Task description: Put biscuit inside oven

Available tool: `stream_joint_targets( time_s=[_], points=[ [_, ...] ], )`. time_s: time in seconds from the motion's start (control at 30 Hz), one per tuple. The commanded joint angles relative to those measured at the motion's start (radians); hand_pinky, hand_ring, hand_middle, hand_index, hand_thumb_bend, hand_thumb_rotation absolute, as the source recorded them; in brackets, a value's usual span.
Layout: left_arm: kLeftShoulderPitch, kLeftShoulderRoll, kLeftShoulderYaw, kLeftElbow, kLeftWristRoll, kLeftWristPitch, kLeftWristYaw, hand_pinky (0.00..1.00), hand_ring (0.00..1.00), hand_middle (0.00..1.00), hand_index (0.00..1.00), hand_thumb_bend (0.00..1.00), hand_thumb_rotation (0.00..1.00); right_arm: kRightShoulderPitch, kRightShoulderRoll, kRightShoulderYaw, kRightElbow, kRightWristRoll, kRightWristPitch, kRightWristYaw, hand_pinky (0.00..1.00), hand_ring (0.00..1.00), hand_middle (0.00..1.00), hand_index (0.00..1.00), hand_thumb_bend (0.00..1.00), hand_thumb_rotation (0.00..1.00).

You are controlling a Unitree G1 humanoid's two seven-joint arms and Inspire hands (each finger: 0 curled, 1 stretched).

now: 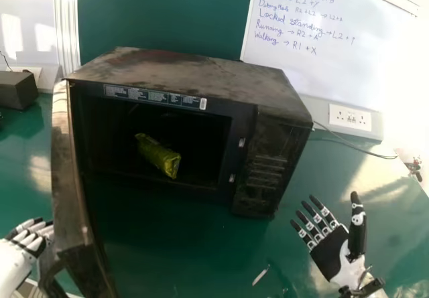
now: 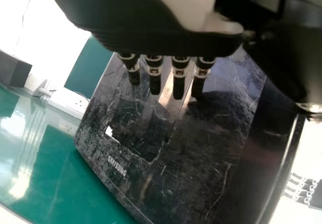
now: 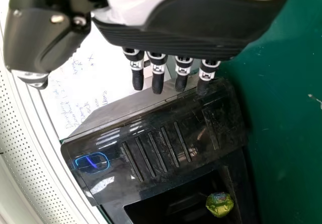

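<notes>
I see the biscuit packet (image 1: 159,157) inside the oven (image 1: 201,76). My relaxed, empty left hand (image 1: 23,243) is beside the open door's (image 1: 68,177) outer face, better placed to close it than my open right hand (image 1: 330,252).

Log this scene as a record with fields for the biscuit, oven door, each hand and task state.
biscuit: yellow-green packet, lying inside the oven
oven door: swung open, on the oven's left
left hand: open, at the door's outer face
right hand: open, empty, right of the oven
task state: biscuit in, door not closed
</notes>
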Motion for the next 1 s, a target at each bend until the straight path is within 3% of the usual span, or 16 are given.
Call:
stream_joint_targets(
  time_s=[0.0,0.2,0.87,0.97],
  points=[
    [-0.041,0.03,-0.018,-0.016,0.007,0.026,-0.007,1.0,1.0,1.0,0.99,0.78,1.0,-0.004,0.006,0.001,-0.012,-0.001,-0.005,0.0,1.0,1.0,1.0,1.0,0.89,0.74],
    [-0.064,0.053,-0.024,-0.025,0.001,0.066,-0.026,1.0,1.0,1.0,0.99,0.78,1.0,-0.003,0.003,0.002,-0.01,-0.001,-0.004,0.008,1.0,1.0,1.0,1.0,0.92,0.7],
    [-0.144,0.138,-0.053,0.036,-0.003,0.085,-0.036,1.0,1.0,1.0,0.98,0.78,1.0,0.0,0.004,0.003,-0.011,0.001,0.0,0.01,1.0,1.0,1.0,1.0,0.9,0.84],
    [-0.156,0.149,-0.061,0.054,-0.006,0.087,-0.037,1.0,1.0,1.0,0.98,0.78,1.0,-0.001,0.002,0.007,-0.008,0.0,-0.002,0.018,1.0,1.0,1.0,1.0,0.93,0.81]
  ],
)
